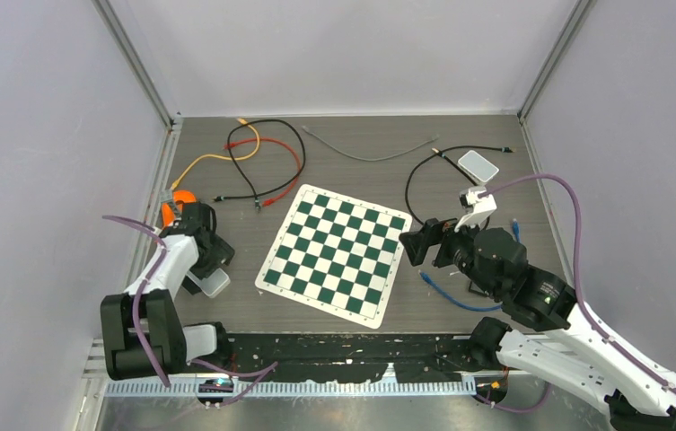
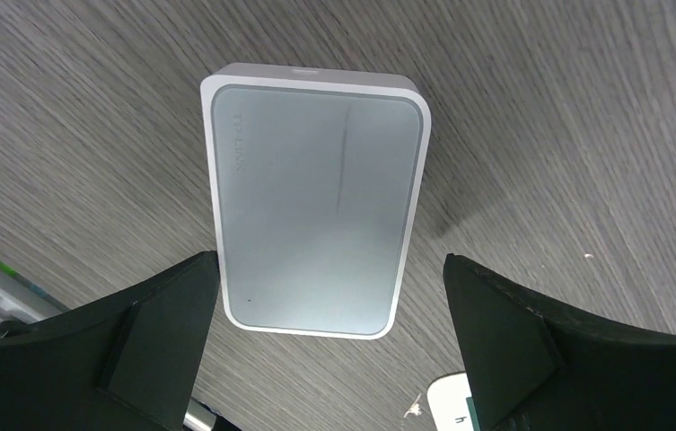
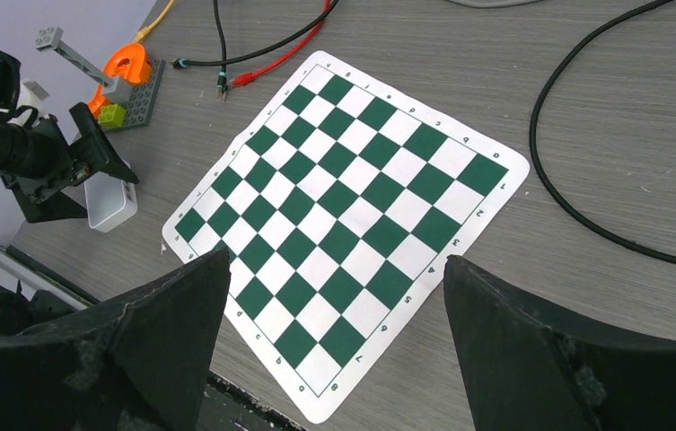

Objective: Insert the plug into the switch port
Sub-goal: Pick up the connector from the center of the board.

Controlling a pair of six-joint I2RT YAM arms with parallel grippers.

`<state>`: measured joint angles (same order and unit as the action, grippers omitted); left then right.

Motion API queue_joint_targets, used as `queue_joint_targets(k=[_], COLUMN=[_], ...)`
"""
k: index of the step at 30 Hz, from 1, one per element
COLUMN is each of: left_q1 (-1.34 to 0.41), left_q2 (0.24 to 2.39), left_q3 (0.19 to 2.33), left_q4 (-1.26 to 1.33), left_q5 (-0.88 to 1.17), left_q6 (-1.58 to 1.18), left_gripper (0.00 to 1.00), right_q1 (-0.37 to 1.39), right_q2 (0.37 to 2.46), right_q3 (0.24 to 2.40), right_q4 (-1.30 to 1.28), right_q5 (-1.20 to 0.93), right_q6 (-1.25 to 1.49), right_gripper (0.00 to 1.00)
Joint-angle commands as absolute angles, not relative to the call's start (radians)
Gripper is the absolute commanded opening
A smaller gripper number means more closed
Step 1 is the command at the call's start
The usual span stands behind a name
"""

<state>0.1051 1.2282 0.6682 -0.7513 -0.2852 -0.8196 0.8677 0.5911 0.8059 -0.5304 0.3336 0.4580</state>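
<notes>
While both grippers stand spread wide and hold nothing, the left gripper point(image 2: 329, 292) hangs right above one white switch point(image 2: 316, 197). The switch lies flat between its fingers, top face up, ports out of sight. A second white switch point(image 1: 478, 166) lies well beyond the right gripper point(image 1: 415, 242), toward the far wall.

One blue cable point(image 1: 460, 303) lies just behind the right gripper, partly under its arm. One plug end point(image 1: 425, 279) of that cable rests on the table close beside the gripper.

A single green-and-white chess mat point(image 1: 334, 254) lies just ahead of the right gripper, spread between the two arms.

Farther out from both grippers lie one yellow cable point(image 1: 199, 162), one red cable point(image 1: 244, 142) and one grey cable point(image 1: 361, 157). Black cables loop on either side point(image 1: 271, 121) point(image 1: 415, 175). One orange brick piece point(image 1: 177, 202) stands just beyond the left gripper.
</notes>
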Motion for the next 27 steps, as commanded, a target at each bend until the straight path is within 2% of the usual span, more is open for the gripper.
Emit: queue_joint_targets(k=[1,9,14,21,25,27], left_q1=[0.11,0.11,0.109,0.095,0.05,0.012], left_q2=[1.258,1.268,1.285,1.17,1.123,1.116], left_q3=[0.668,0.622,0.604,0.583,0.604,0.613], left_q4=[-0.685,-0.664,-0.641,-0.639,-0.598,-0.562], left_q5=[-0.281,-0.279,-0.21,-0.235,-0.169,-0.144], left_q6=[-0.852,-0.881,-0.872,-0.853,-0.72,-0.62], left_gripper=[1.0,0.96,0.83,0.59,0.47,0.47], right_q1=[0.871,0.871,0.871,0.871,0.872,0.871], right_q2=[0.574,0.573,0.579,0.588,0.586,0.588], right_q3=[0.806,0.817,0.813,0.818,0.821,0.823], right_q4=[-0.496,-0.503,-0.501,-0.515,-0.513,-0.513], right_q5=[0.338,0.363,0.347,0.337,0.347,0.352], right_q6=[0.447,0.437,0.439,0.443,0.447,0.447], right_gripper=[0.95,0.96,0.95,0.95,0.96,0.96])
